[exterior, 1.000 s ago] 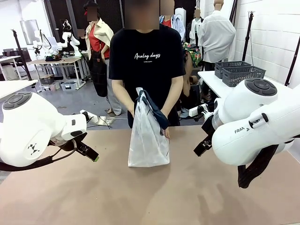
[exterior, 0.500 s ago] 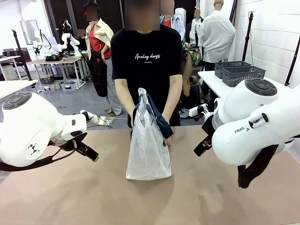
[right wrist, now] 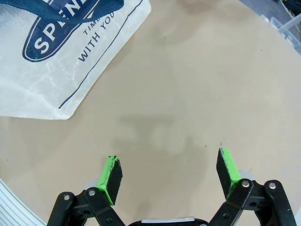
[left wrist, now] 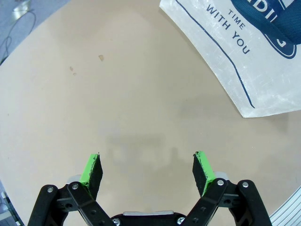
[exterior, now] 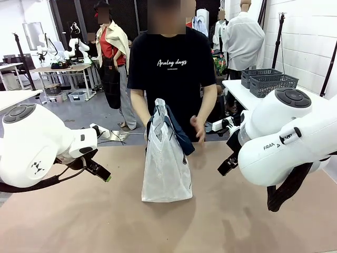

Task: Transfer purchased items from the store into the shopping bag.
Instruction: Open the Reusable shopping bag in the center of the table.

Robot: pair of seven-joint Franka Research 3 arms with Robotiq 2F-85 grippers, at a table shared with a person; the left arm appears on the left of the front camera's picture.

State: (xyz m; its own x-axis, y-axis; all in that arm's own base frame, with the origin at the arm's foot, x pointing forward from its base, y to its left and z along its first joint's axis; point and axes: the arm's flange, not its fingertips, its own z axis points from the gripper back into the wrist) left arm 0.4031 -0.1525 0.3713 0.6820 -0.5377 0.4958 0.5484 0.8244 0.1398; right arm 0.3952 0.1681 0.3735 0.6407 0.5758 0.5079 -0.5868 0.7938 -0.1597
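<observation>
Nearest you, the tabletop (exterior: 210, 221) lies bare between both arms. Your left arm (exterior: 37, 147) holds its jaws spread wide over open surface, gripping nothing. Your right arm (exterior: 284, 142) has its jaws spread wide too, also empty. Farther on, the shopping bag (exterior: 166, 163) stands upright mid-tabletop, with clear room on either side. At the far edge, a person's hand (exterior: 197, 126) hangs free beside the blue handles (exterior: 176, 132).

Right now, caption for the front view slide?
Person holds the shopping bag upright on the table between the left arm and right arm.
</observation>
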